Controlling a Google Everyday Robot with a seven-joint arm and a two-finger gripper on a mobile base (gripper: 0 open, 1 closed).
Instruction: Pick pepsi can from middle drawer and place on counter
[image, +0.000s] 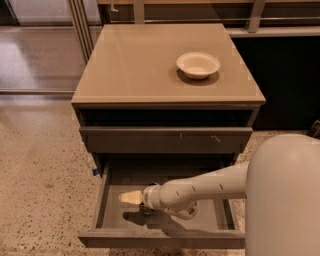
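Observation:
The middle drawer (107, 192) is pulled out at the bottom of the cabinet and shows its grey inside. My gripper (129, 198) is low inside the drawer at its left middle, pointing left, with the white arm (210, 187) reaching in from the right. Only a small dark bit of the pepsi can (145, 208) shows under the gripper's wrist; the rest is hidden. I cannot tell whether the gripper holds it. The counter (145, 65) is the glossy tan top of the cabinet above.
A cream bowl (198, 64) stands on the counter at its right. A shut drawer front with pale scratches (165, 139) sits above the open drawer. My arm's large white body (285, 200) fills the lower right. Speckled floor (40, 170) lies to the left.

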